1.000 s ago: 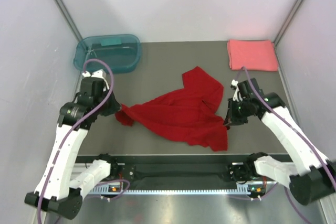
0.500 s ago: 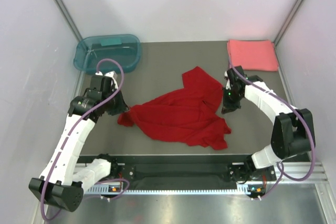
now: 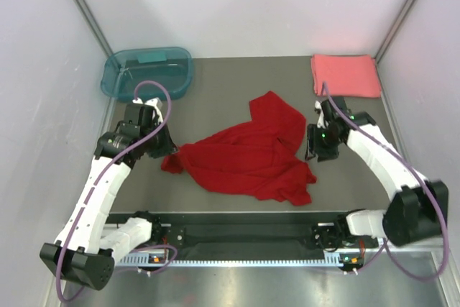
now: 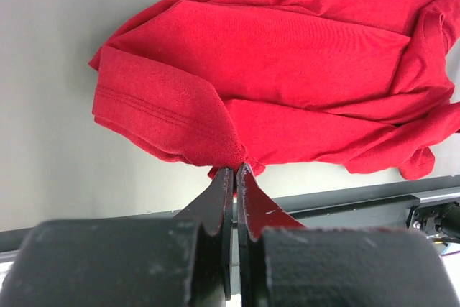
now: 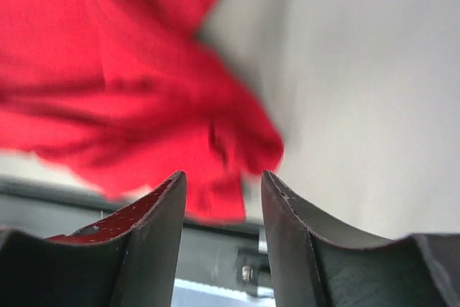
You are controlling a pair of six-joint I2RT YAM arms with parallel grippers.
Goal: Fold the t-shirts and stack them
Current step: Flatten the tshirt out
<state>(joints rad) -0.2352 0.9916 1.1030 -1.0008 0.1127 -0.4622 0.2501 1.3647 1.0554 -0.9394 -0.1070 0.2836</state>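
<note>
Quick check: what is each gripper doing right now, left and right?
Left gripper: closed, pinching the edge of the deep red t-shirt.
Right gripper: open, holding nothing, with the shirt just beyond it.

Overhead view, as I see it from the console. My left pincer point(image 3: 164, 154) meets the left corner of the deep red t-shirt point(image 3: 248, 159), which lies crumpled between it and my right pincer point(image 3: 314, 156). The right pincer stands just beside the shirt's right edge. Beyond the right pincer, the folded coral-pink t-shirt point(image 3: 345, 75) lies flat on the grey surface point(image 3: 223, 91). Beyond the left pincer sits a teal tub point(image 3: 147, 73).
</note>
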